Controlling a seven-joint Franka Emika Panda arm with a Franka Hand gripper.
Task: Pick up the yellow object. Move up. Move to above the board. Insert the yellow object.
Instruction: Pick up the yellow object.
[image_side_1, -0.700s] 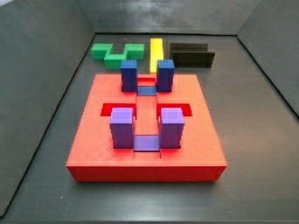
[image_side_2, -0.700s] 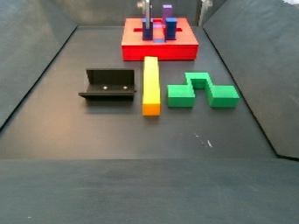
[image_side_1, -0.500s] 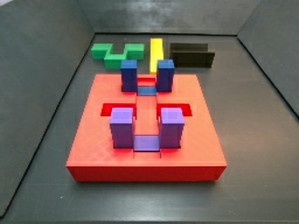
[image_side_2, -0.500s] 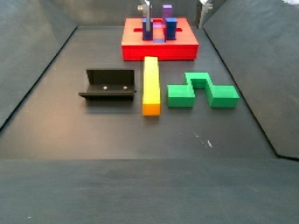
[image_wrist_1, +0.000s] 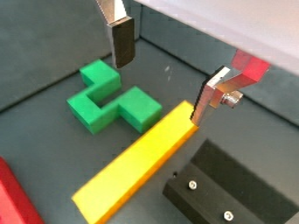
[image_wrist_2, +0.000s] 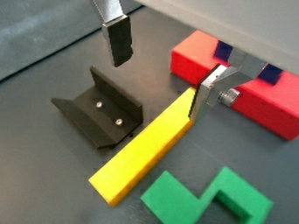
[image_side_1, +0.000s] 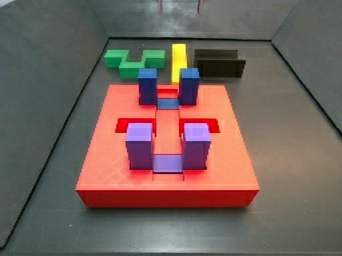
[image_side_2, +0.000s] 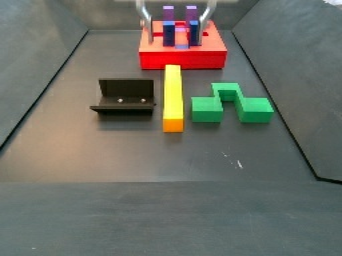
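In both wrist views the gripper (image_wrist_1: 163, 79) hangs with jaws wide and empty above the yellow object (image_wrist_1: 138, 166), which lies flat on the floor between one green zigzag block (image_wrist_1: 107, 98) and one fixture (image_wrist_2: 100, 109); a skewed descent could strike either neighbour. In both side views there is one board (image_side_1: 107, 160), carrying two blue and two purple posts, near the bar's end.

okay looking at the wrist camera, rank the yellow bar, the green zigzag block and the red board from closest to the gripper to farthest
Gripper open, hanging above the floor.
1. Yellow bar: one end by a fingertip.
2. Red board: just behind that finger.
3. Green zigzag block: beside the bar.
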